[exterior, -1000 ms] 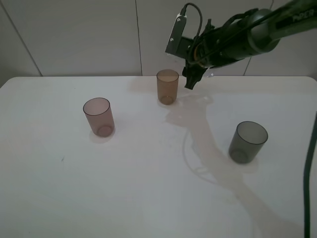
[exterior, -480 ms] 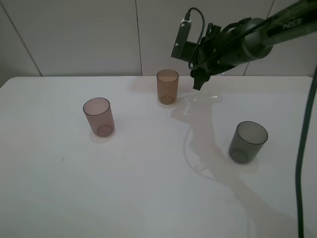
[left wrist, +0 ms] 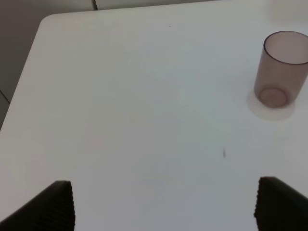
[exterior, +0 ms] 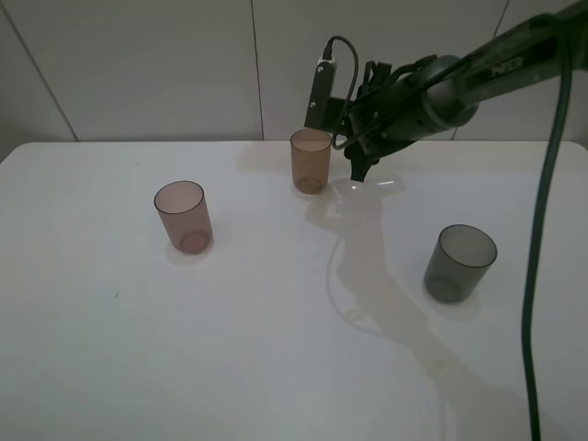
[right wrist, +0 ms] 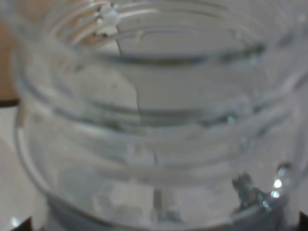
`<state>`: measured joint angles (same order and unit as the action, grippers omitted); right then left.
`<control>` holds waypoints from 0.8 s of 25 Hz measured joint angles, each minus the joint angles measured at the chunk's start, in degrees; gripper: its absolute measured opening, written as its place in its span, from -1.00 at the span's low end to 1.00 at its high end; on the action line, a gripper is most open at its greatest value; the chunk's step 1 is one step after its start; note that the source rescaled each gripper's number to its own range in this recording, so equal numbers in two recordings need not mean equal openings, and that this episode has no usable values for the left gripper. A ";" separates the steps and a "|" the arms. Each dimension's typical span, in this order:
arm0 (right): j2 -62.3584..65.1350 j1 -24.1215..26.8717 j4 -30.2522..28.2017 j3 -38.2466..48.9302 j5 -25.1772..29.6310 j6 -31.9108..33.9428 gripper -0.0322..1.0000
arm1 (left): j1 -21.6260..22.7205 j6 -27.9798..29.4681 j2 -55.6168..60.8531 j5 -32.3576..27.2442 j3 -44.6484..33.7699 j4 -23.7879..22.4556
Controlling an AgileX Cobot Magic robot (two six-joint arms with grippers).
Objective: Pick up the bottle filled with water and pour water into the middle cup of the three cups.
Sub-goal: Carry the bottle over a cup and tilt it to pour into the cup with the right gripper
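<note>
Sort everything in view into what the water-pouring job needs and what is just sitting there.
For the job:
- bottle, held in the right gripper
- amber cup, the middle one, which takes the water

Just sitting there:
- pink cup
- grey cup
- left gripper, open and holding nothing

white lettering (exterior: 507,65) on the dark right arm (exterior: 441,96), above and to the right of the amber cup (exterior: 310,161) in the high view: too blurred to read. no other writing is legible in any view.
</note>
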<state>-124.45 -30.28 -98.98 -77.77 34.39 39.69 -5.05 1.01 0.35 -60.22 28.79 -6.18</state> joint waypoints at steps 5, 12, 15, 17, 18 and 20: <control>0.00 -0.34 0.00 0.00 0.89 -6.31 -0.94 | 0.00 0.00 0.00 0.00 0.00 0.00; 0.00 -0.34 0.06 -3.43 1.29 -10.41 -0.94 | 0.00 0.00 0.00 0.00 0.00 0.00; 0.00 -0.34 0.06 -4.06 1.31 -13.51 -0.94 | 0.00 0.00 0.00 0.00 0.00 0.00; 0.00 -0.34 0.06 -4.06 1.31 -15.71 -0.94 | 0.00 0.00 0.00 0.00 0.00 0.00; 0.00 -0.34 0.06 -4.06 1.31 -17.17 -0.94 | 0.00 0.00 0.00 0.00 0.00 0.00; 0.00 -0.34 0.06 -4.06 1.31 -19.02 -0.94 | 0.00 0.00 0.00 0.00 0.00 0.00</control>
<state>-124.45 -30.63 -98.92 -81.83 35.70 20.67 -5.05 1.01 0.35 -60.22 28.79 -6.18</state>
